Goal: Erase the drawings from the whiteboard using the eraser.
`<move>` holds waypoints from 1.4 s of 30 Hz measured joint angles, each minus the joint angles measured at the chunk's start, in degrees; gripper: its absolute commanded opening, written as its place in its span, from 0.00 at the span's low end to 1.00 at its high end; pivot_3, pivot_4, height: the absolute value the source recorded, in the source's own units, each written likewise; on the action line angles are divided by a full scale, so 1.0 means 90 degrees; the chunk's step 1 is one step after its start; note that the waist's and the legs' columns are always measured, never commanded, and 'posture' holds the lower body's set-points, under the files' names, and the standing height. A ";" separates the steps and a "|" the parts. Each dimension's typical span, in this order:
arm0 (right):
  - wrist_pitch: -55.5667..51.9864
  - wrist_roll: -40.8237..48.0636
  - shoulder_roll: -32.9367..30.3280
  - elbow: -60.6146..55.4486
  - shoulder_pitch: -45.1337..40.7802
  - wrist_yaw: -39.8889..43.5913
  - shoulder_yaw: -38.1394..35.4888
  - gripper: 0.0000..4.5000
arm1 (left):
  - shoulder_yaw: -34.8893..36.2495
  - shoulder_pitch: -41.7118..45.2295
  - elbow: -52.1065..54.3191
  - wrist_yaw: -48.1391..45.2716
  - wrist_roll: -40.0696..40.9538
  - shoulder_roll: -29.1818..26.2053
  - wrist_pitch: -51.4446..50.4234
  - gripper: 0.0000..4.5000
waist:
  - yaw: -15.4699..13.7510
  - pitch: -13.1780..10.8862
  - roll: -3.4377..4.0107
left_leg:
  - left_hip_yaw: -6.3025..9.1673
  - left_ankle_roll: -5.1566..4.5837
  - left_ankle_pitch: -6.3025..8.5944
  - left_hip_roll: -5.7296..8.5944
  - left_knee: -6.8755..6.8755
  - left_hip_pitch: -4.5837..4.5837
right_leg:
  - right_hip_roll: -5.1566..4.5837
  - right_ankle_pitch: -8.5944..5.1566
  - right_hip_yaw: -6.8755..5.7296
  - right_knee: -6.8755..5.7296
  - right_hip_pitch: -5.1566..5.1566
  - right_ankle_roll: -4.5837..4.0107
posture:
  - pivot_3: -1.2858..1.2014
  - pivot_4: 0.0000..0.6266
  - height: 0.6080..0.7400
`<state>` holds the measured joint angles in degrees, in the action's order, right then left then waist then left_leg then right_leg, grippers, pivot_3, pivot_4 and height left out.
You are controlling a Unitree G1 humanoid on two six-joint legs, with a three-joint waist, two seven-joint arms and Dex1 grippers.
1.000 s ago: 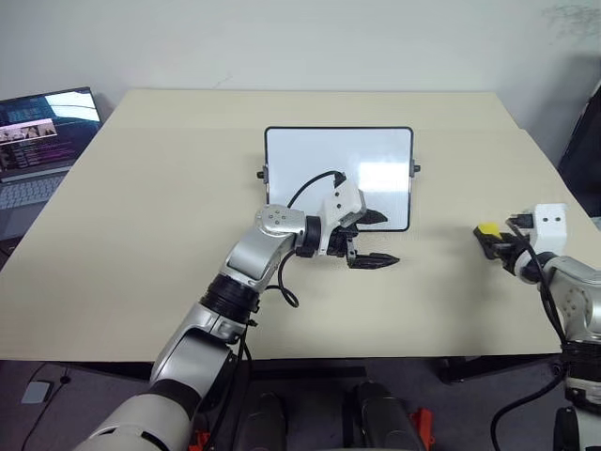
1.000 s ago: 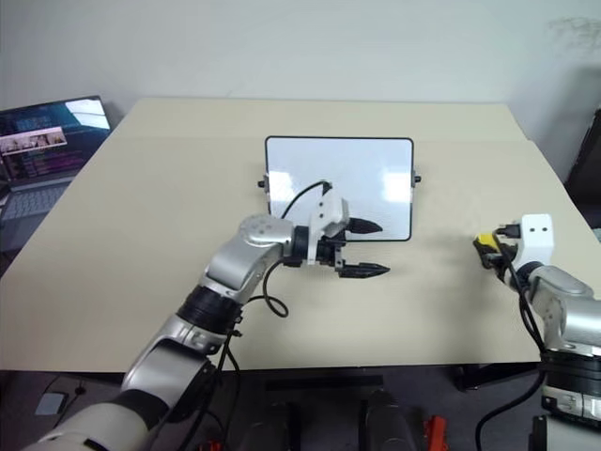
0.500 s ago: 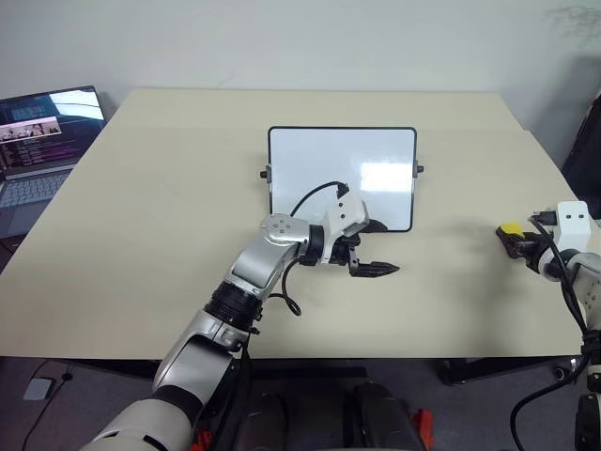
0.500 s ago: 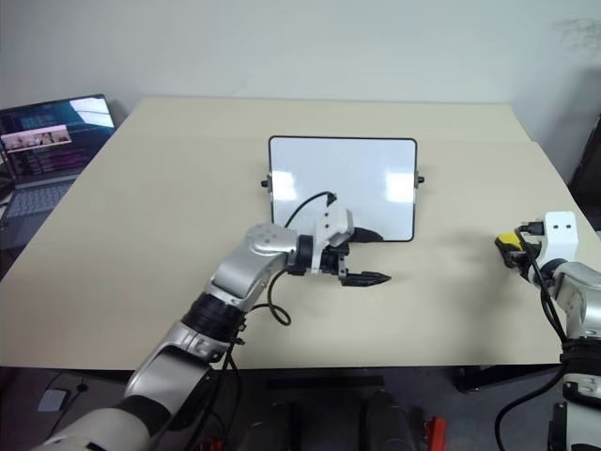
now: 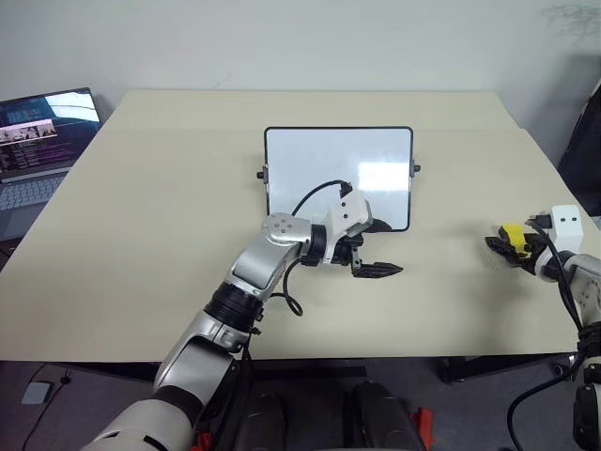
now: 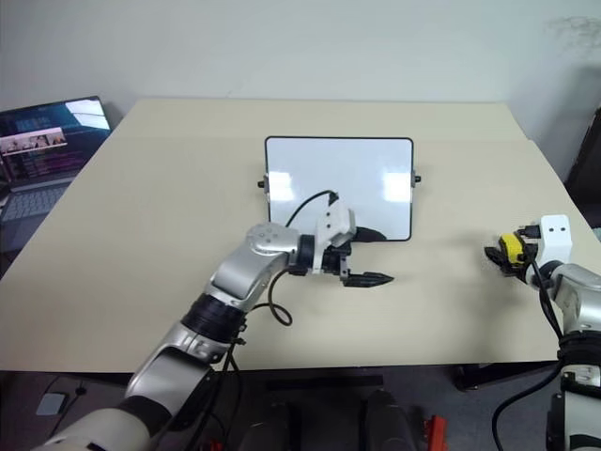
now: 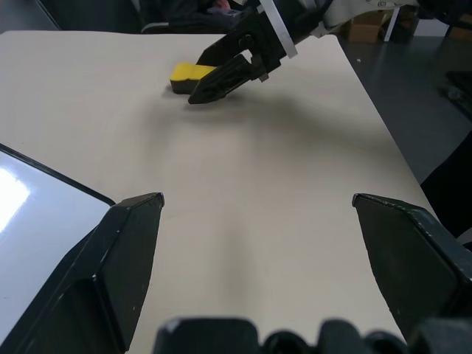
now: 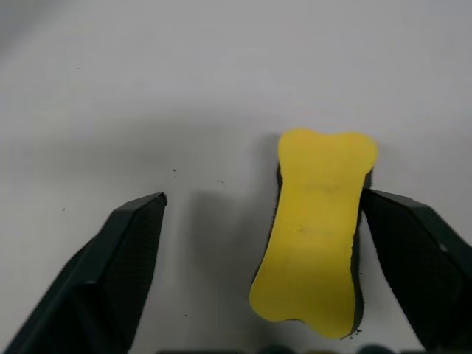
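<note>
In the head views, the glossy whiteboard (image 5: pixel 338 177) with rounded corners is standing on the matte beige table (image 5: pixel 141 216). The left gripper (image 5: pixel 377 248) is standing open at its near edge.

In the right wrist view, the right gripper (image 8: pixel 262 243) is open around the bone-shaped yellow eraser (image 8: pixel 317 230), which is lying beside one finger.

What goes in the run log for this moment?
left gripper: open, at whiteboard's near edge | right gripper: open, eraser lying on table between fingers | drawings: none visible
</note>
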<state>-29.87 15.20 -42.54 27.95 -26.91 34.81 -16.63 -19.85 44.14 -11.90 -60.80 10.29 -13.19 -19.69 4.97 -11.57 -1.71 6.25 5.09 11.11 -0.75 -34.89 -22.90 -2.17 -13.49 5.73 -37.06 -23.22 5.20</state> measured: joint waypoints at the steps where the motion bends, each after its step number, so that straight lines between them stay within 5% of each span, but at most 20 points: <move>1: -0.0003 0.0001 -0.0045 -0.0126 0.0005 0.0023 -0.0001 0.99 | 0.0012 -0.0001 0.0032 0.0000 0.0010 -0.0027 -0.0010 1.00 | 0.0000 0.0000 0.0001 | 0.0000 0.0000 0.0000 0.0000 0.0000 0.0000 | 0.0000 0.0000 0.0000 0.0000 0.0000 0.0000 | 0.52 0.24 1.00; 12: -0.0387 0.0106 -0.0326 -0.1199 0.0131 0.0109 -0.0044 0.99 | 0.0524 -0.0092 0.0106 0.0221 0.0170 -0.0300 -0.0156 1.00 | 0.0016 -0.0003 0.0006 | 0.0000 0.0000 0.0000 0.0000 -0.0001 0.0003 | 0.0000 0.0000 0.0001 -0.0003 0.0000 0.0000 | 0.52 0.24 1.00; 17: -0.0177 0.0201 0.0662 -0.1969 -0.0362 -0.0627 -0.0097 0.99 | 0.1573 -0.0093 0.0124 0.1052 0.0444 -0.0372 -0.0098 1.00 | 0.0012 -0.0001 0.0006 | 0.0004 0.0000 0.0000 -0.0002 -0.0002 0.0005 | 0.0001 0.0002 -0.0003 -0.0005 0.0002 0.0001 | 0.52 0.24 1.00; 21: 0.0975 -0.0215 0.2309 -0.1744 -0.0384 -0.1883 0.0227 0.99 | 0.2805 -0.0146 -0.0182 0.2958 0.0250 -0.0359 0.0706 1.00 | 0.0010 0.0001 0.0001 | 0.0007 0.0001 0.0000 -0.0004 0.0002 0.0001 | 0.0000 0.0005 -0.0003 -0.0003 -0.0002 -0.0003 | 0.52 0.24 1.00; 26: 0.1833 -0.0376 0.2815 -0.1066 -0.0245 -0.2725 0.0068 0.99 | 0.3555 -0.0852 -0.0121 0.4335 -0.0083 -0.0419 0.1566 1.00 | -0.0197 -0.0002 0.0006 | 0.0007 0.0004 0.0002 0.0010 0.0004 -0.0013 | -0.0017 0.0021 -0.0009 0.0010 -0.0007 -0.0029 | 0.52 0.24 1.00; 31: 0.2814 -0.0036 0.3166 -0.0436 -0.0203 -0.2546 -0.0248 0.99 | 0.3816 -0.1484 -0.0523 0.5154 -0.0449 -0.0565 0.2035 1.00 | -0.0216 0.0001 0.0005 | 0.0010 0.0003 0.0002 0.0009 0.0005 0.0001 | -0.0015 0.0020 -0.0015 0.0006 0.0005 -0.0029 | 0.52 0.24 1.00; 42: 0.3548 0.0071 0.3266 0.0303 -0.0166 -0.2310 -0.0252 0.99 | 0.3558 -0.1846 -0.1329 0.5156 -0.0481 -0.0285 0.2181 1.00 | -0.0174 0.0001 0.0005 | 0.0010 0.0003 0.0001 0.0007 0.0003 0.0002 | -0.0011 0.0021 -0.0013 0.0003 0.0004 -0.0027 | 0.52 0.24 1.00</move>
<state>2.06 15.84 -13.14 30.68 -28.40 14.02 -18.90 12.18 27.53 -23.86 -14.39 5.96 -15.75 -0.06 3.40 -11.56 -1.67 6.34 5.12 11.11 -0.69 -34.86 -22.88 -2.27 -13.30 5.60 -37.03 -23.18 4.96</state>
